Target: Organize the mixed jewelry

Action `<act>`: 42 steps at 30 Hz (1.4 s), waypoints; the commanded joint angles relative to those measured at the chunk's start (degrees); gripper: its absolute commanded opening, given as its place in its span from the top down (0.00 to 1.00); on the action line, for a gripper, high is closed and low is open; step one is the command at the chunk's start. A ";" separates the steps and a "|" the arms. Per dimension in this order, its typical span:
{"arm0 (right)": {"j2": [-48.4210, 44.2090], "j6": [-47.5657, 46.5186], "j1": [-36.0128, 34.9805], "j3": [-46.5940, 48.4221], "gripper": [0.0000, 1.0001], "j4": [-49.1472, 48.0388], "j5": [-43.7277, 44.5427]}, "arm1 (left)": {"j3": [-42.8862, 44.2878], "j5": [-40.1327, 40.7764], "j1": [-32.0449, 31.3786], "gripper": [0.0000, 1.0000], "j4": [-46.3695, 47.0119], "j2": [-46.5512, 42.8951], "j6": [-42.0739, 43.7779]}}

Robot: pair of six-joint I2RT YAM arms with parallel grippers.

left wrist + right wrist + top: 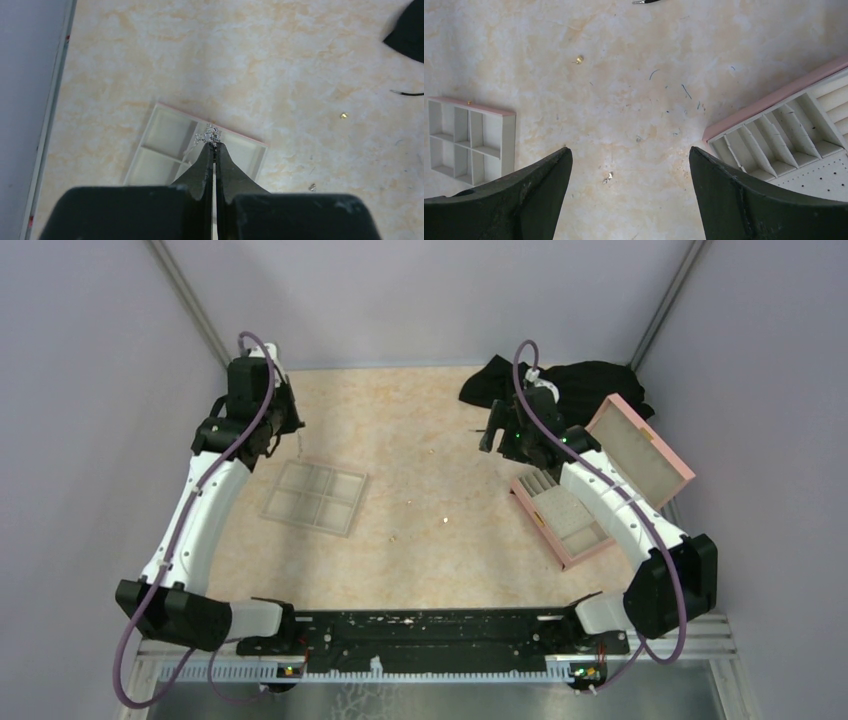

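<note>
– While left fingers [202, 170] pinch a silvery tangle [210, 134] near the tray [167, 131], it's only tip-held!
– Might snag on release. Right fingers [524, 195] spread; a gold stud [579, 59] lies loose on the desk [634, 100].

Even, bright overhead light with soft shadows; wrist views sharp on the tabletop, near jaws dark and slightly blurred.

The pink box [774, 97] runs off the right edge, and the silvery piece [209, 134] is too small to identify.
</note>
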State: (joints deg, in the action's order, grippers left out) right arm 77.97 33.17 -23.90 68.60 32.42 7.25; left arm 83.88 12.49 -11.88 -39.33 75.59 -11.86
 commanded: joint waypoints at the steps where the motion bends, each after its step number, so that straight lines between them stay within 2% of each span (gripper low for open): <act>1: -1.62 -1.12 -0.37 -0.63 0.14 -2.71 -1.15 | -4.18 7.32 0.47 1.00 -3.31 -3.67 -1.83; 9: -0.27 -1.77 -0.43 -0.79 0.14 -2.53 -2.52 | -11.57 9.43 2.18 1.00 -1.28 -7.19 -4.92; 15: 1.09 -2.10 -0.36 -0.48 0.14 -2.61 -3.53 | -13.95 10.13 3.53 1.00 0.30 -7.53 -5.43; 22: 2.26 -1.89 -0.36 -0.79 0.15 -2.73 -5.64 | -18.74 6.91 6.90 1.00 6.53 -7.29 -4.37; 34: 2.19 -0.63 -0.36 -1.89 0.15 -2.85 -4.07 | -20.26 4.62 8.96 1.00 9.32 -1.61 -4.09; 42: 2.11 -0.41 -0.36 -1.55 0.15 -2.59 -3.02 | -24.37 4.09 9.66 1.00 12.91 0.61 -4.31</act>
State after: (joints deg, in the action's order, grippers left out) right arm 80.34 32.21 -23.90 66.08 31.94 3.05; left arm 61.21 17.32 -3.07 -29.82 75.35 -16.45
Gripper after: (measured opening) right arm 0.852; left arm 0.008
